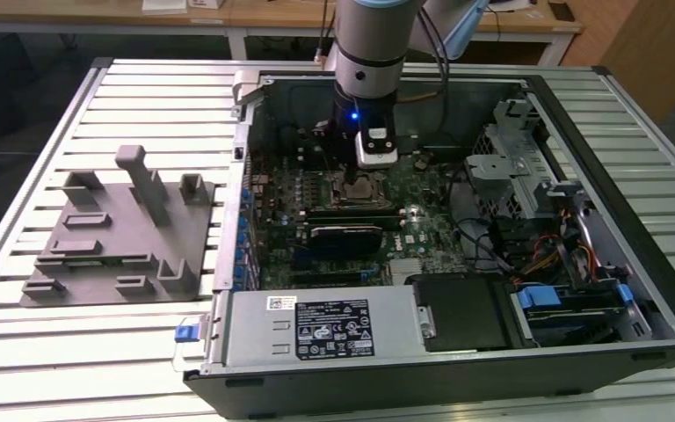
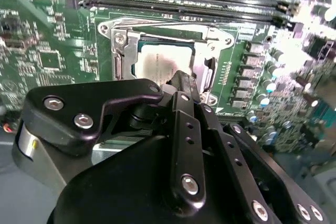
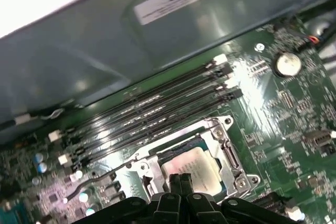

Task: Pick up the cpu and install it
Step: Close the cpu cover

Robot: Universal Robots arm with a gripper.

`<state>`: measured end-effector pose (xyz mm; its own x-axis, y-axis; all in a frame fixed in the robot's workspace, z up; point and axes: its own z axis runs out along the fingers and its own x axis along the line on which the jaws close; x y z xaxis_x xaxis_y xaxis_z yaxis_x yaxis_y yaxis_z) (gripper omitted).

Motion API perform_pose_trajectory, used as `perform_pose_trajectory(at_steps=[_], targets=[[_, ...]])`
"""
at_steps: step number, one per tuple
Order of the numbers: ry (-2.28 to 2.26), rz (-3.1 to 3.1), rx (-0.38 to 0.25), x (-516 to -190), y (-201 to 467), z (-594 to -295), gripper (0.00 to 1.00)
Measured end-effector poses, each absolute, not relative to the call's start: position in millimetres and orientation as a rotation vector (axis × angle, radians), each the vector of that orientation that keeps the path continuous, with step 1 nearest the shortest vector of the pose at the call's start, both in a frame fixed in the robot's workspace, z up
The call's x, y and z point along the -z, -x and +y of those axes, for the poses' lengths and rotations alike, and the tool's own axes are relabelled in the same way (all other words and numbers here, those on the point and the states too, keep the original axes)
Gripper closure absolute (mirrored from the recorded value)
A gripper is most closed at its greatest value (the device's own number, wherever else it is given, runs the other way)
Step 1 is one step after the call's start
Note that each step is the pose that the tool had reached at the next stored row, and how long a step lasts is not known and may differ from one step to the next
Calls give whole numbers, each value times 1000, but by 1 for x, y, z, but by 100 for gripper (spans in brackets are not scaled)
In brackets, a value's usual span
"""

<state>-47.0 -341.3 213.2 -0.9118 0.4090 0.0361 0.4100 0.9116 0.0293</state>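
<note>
Here the cpu [image 3: 195, 162] lies in the socket [image 3: 231, 157] beneath the closed gripper [image 3: 181, 178].

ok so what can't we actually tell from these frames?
- cpu seating: the pincer covers one edge of it in both wrist views.
- Pincer-to-cpu contact: touching or just above, neither wrist view settles it.
- Exterior view: the socket is partly hidden behind the arm, and the cpu is too small to judge.
</note>
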Motion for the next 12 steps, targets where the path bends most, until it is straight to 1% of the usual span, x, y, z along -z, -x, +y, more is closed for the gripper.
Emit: perform_pose_trajectory(at_steps=[12], targets=[[317,-3092,51,-212,47,-341,89]])
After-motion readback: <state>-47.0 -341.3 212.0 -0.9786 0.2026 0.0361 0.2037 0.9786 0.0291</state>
